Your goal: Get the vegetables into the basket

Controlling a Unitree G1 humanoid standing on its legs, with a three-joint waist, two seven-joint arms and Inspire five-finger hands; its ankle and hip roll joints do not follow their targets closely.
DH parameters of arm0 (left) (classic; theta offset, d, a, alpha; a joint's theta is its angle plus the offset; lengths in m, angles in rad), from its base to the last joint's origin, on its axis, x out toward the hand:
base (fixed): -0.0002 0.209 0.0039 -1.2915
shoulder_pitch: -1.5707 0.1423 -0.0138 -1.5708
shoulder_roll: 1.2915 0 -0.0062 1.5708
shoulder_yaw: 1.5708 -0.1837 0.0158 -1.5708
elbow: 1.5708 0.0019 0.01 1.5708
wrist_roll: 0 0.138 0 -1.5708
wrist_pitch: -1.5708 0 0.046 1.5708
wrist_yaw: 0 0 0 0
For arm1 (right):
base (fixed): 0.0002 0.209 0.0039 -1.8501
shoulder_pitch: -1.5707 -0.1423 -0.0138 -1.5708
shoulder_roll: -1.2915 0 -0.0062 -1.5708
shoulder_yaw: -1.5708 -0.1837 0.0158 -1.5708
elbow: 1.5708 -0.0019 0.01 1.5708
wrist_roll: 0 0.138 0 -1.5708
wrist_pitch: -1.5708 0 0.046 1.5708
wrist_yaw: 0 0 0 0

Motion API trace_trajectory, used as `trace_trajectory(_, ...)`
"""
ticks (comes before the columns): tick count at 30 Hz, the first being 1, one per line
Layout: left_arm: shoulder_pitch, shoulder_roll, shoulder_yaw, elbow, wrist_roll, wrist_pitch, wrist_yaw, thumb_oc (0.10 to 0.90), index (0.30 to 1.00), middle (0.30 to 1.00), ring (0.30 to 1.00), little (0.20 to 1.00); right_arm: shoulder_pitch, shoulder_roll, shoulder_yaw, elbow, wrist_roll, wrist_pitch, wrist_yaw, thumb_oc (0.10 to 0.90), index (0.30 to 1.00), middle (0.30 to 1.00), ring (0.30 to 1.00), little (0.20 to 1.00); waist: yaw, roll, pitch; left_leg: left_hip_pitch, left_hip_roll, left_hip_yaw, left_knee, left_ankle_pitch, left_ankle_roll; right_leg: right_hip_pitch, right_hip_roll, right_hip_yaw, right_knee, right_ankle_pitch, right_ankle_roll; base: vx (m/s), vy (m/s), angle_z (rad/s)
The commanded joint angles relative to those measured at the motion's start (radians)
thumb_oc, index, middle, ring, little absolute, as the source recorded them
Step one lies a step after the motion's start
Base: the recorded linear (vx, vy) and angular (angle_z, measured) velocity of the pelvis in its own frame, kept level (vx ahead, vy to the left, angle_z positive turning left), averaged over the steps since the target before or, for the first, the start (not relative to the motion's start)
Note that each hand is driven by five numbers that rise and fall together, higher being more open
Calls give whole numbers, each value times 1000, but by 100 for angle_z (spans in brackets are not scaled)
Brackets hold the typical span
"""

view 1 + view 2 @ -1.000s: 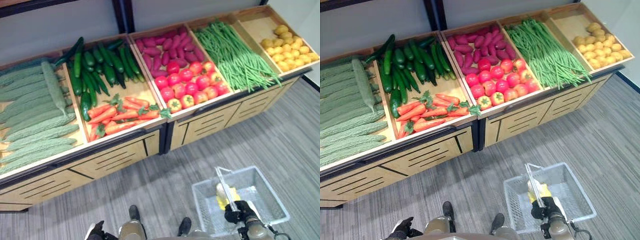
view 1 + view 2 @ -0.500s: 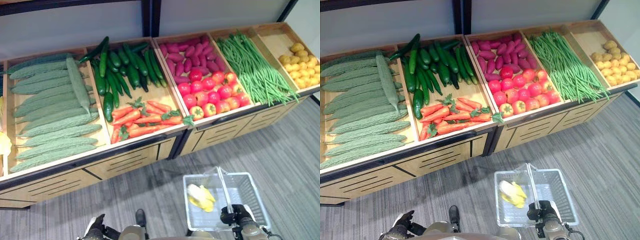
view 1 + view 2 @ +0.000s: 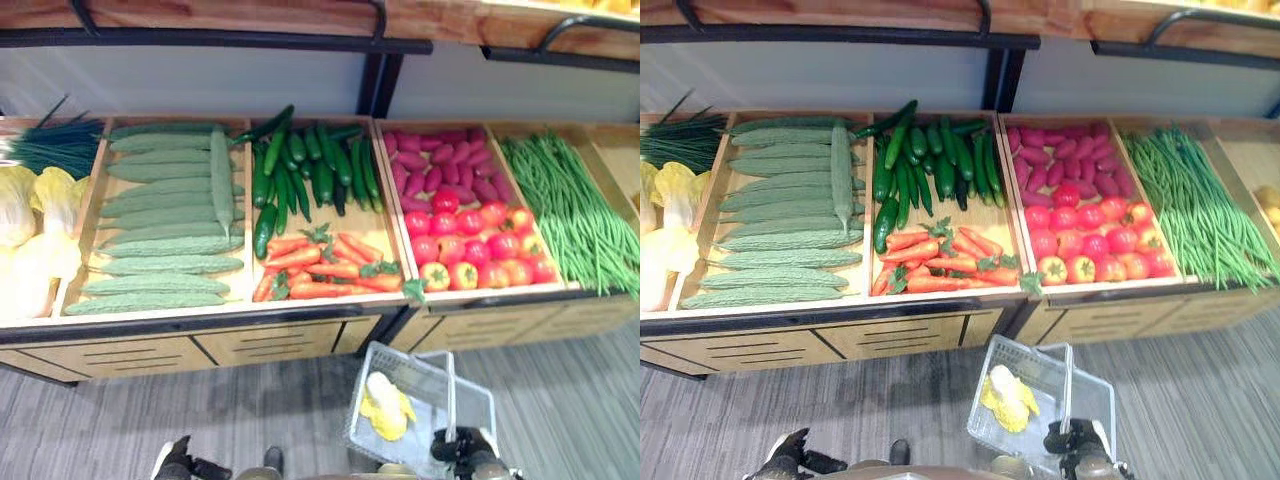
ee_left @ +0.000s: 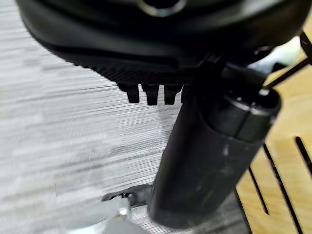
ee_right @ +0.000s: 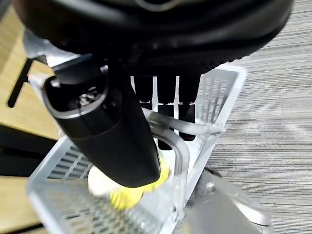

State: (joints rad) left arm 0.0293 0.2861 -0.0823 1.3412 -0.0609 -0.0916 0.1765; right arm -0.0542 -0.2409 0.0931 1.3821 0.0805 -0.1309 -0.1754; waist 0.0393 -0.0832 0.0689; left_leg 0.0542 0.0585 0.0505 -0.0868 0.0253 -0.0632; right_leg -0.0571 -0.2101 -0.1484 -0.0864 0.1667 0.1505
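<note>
- Down at the near right, your right hand had its fingers curled round the handle of the basket, carrying it above the grey floor.
- You had 1 pale yellow-and-white vegetable lying in the basket, toward its left side.
- Your left hand hung at the near left above the floor, holding nothing; in the left wrist view its fingers were spread open, with only their short tips showing under the palm.
- Beyond the basket you faced a wooden display stand with its bins side by side.
- At the far left you had pale cabbages, with a bunch of green chives behind them.
- To their right lay the bitter gourds, stacked crosswise, with 1 lying lengthwise on top.
- The next bin held dark cucumbers at the far end and carrots at the near end.
- Right of that you had purple sweet potatoes at the far end and red tomatoes at the near end.
- Green beans filled the bin to the right of the tomatoes.
- The basket hung just near of the stand's front, below the edge between the carrot and tomato bins.
</note>
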Motion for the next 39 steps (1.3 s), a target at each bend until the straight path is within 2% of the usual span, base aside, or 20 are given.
trace_trajectory(1, -65, -5, 47, 43, -26, -20, 4, 900, 1000, 1000, 1000, 1000, 18, -126, -40, 67, -26, 13, -24, 400, 300, 300, 300, 300, -2, 7, 23, -46, 110, -37, 22, 26, -51, 8, -2, -9, 50, -38, 42, 109, -311, 12)
trace_trajectory(5, -56, -25, 81, 66, -58, -15, 11, 900, 1000, 1000, 1000, 1000, 24, -136, -48, 66, -22, 12, -28, 400, 300, 300, 300, 300, -7, 21, 17, -52, 132, -31, 27, 50, -76, 39, 15, -40, 18, -43, 32, 39, -142, 7)
trace_trajectory(8, -63, -47, 135, 56, -149, -23, 42, 900, 1000, 1000, 1000, 1000, 40, -151, -68, 69, -13, 13, -37, 400, 300, 300, 300, 300, -21, 36, 7, -61, 146, 60, 25, 85, -86, 63, 6, -86, 4, -49, 30, 0, -41, 29)
trace_trajectory(9, -63, -47, 135, 56, -149, -23, 42, 900, 1000, 1000, 1000, 1000, 40, -151, -68, 69, -13, 13, -37, 400, 300, 300, 300, 300, -21, 36, 7, -61, 146, 60, 25, 85, -86, 63, 6, -86, 4, -49, 30, 18, -23, 42)
trace_trajectory(11, -66, -34, 231, 60, -268, -49, 102, 900, 1000, 1000, 1000, 1000, 48, -150, -69, 76, -21, 18, -43, 400, 300, 300, 300, 300, -20, 42, -9, -43, 150, 76, 10, 83, -89, 69, 11, -90, -1, -54, 28, 34, -22, 30)
trace_trajectory(15, -90, 51, 425, 28, -419, -119, 270, 900, 1000, 1000, 1000, 1000, 59, -147, -78, 83, -42, 21, -71, 400, 300, 300, 300, 300, -19, 43, -30, -29, 153, 89, 0, 74, -92, 74, 8, -94, -1, -58, 31, 20, 5, -10)
trace_trajectory(17, -109, 158, 559, 26, -504, -150, 371, 900, 1000, 1000, 1000, 1000, 67, -156, -74, 69, -52, 18, -82, 400, 300, 300, 300, 300, -20, 39, -41, -24, 147, 102, 0, 58, -96, 67, -4, -88, -1, -50, 43, -29, 54, -4)
trace_trajectory(18, -112, 199, 578, 28, -507, -150, 385, 900, 1000, 1000, 1000, 1000, 67, -157, -69, 65, -54, 19, -80, 400, 300, 300, 300, 300, -21, 36, -43, -23, 145, 105, 0, 56, -97, 66, -7, -86, -1, -46, 46, -36, 74, -2)
trace_trajectory(20, -118, 258, 595, -25, -503, -171, 424, 900, 1000, 1000, 1000, 1000, 79, -162, -62, 61, -56, 17, -70, 400, 300, 300, 300, 300, -18, 36, -49, -21, 139, 102, 0, 48, -96, 65, -17, -86, -1, -37, 54, -31, 72, -3)
trace_trajectory(21, -116, 337, 601, -129, -437, -193, 477, 900, 1000, 1000, 1000, 1000, 92, -163, -62, 58, -60, 11, -63, 400, 300, 300, 300, 300, -15, 39, -54, -23, 135, 99, 0, 44, -97, 66, -22, -89, -1, -33, 59, -15, 65, 1)
trace_trajectory(23, -61, 406, 583, -491, -135, -176, 636, 900, 1000, 1000, 1000, 1000, 116, -138, -73, 44, -61, -15, -72, 400, 300, 300, 300, 300, -4, 28, -54, -24, 131, 87, 0, 35, -97, 72, -29, -96, -1, -34, 66, -11, 43, 6)
trace_trajectory(24, -26, 407, 579, -697, -9, -144, 635, 900, 1000, 1000, 1000, 1000, 125, -132, -88, 44, -57, -22, -72, 400, 300, 300, 300, 300, 4, 26, -52, -28, 128, 78, 0, 35, -96, 73, -33, -103, -1, -33, 68, -47, 10, 15)
trace_trajectory(26, 61, 386, 529, -957, 158, -153, 523, 900, 1000, 1000, 1000, 1000, 120, -143, -111, 55, -37, -21, -69, 400, 300, 300, 300, 300, 12, 25, -45, -47, 121, 56, 0, 42, -91, 71, -44, -117, -1, -25, 70, -87, 24, 29)
trace_trajectory(27, 58, 453, 502, -1005, 148, -192, 444, 900, 1000, 1000, 1000, 1000, 117, -158, -108, 48, -31, -18, -62, 400, 300, 300, 300, 300, 9, 32, -41, -45, 120, 54, 0, 39, -92, 75, -46, -118, -1, -24, 73, -82, 41, 30)
trace_trajectory(30, 57, 550, 498, -998, 70, -246, 340, 900, 1000, 1000, 1000, 1000, 117, -169, -97, 20, -37, -20, -51, 400, 300, 300, 300, 300, 6, 34, -44, -53, 114, 55, 0, 45, -91, 67, -53, -116, -1, -14, 77, -40, 36, 10)
trace_trajectory(32, 53, 665, 439, -1070, 50, -284, 179, 900, 1000, 1000, 1000, 1000, 121, -183, -90, -5, -42, -35, -14, 400, 300, 300, 300, 300, -3, 44, -48, -55, 109, 59, 0, 45, -91, 64, -60, -111, -1, -6, 82, -23, 38, -8)
trace_trajectory(33, 51, 667, 437, -1067, 50, -286, 179, 900, 1000, 1000, 1000, 1000, 121, -183, -90, -6, -42, -35, -14, 400, 300, 300, 300, 300, -3, 44, -49, -56, 109, 59, 0, 45, -91, 63, -61, -111, -1, -5, 82, -19, 41, -5)
trace_trajectory(34, 16, 742, 359, -1110, 61, -293, 78, 900, 1000, 1000, 1000, 1000, 120, -188, -82, -15, -50, -39, 9, 400, 300, 300, 300, 300, -15, 48, -55, -53, 106, 68, 0, 41, -91, 56, -65, -105, -1, -1, 85, -9, 25, -3)
trace_trajectory(38, -50, 810, 213, -1143, 67, -302, -38, 900, 1000, 1000, 1000, 1000, 111, -195, -64, -34, -63, -48, 27, 400, 300, 300, 300, 300, -41, 53, -61, -46, 104, 84, 0, 37, -90, 47, -70, -88, -1, 5, 90, -3, 18, -10)
trace_trajectory(39, -123, 840, 113, -1145, 47, -306, -93, 900, 1000, 1000, 1000, 1000, 106, -200, -58, -41, -68, -50, 32, 400, 300, 300, 300, 300, -49, 55, -62, -43, 103, 93, 0, 35, -89, 41, -70, -79, -1, 9, 92, -3, 15, -18)
